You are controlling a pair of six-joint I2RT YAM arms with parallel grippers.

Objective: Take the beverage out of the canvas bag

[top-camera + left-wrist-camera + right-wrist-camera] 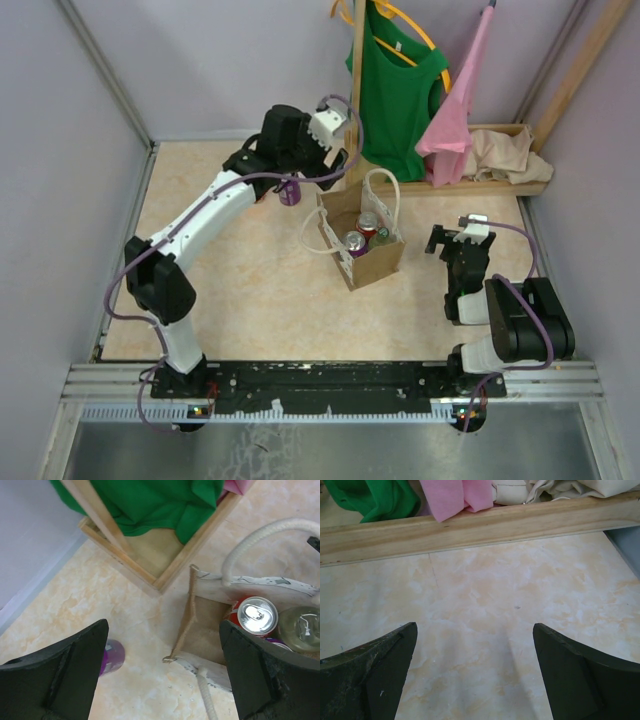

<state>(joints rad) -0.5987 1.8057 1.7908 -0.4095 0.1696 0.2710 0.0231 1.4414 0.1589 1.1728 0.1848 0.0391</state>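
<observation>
Bases of both arms sit at six o'clock of the top view. From there the left arm (215, 205) reaches toward twelve. Its wrist is over the gap between a purple can (290, 190) standing on the table (250, 300) and the canvas bag (368, 265). That bag stands upright near the middle with its mouth open, and cans show inside, the red can (368, 222) toward twelve. The right gripper (452, 240) hovers at three o'clock of the bag, well apart, probably parked there so it does not crowd the reach.

From the left wrist, the left gripper (164, 630) hangs spread wide and empty. One finger is above the purple can at eight o'clock, the other over the bag's rim at four. A rope handle (270, 528) arcs clear of the mouth. The red can (256, 615) shows its silver top beside a greenish bottle (300, 627), so a straight drop looks workable once the wrist shifts toward three. A wooden rack (125, 555) and green shirt (150, 505) fill twelve.

From the right wrist, the jaws are parted with nothing between them and bare table below. The rack's rail crosses twelve, with pink cloth (455, 495) draped over it.
</observation>
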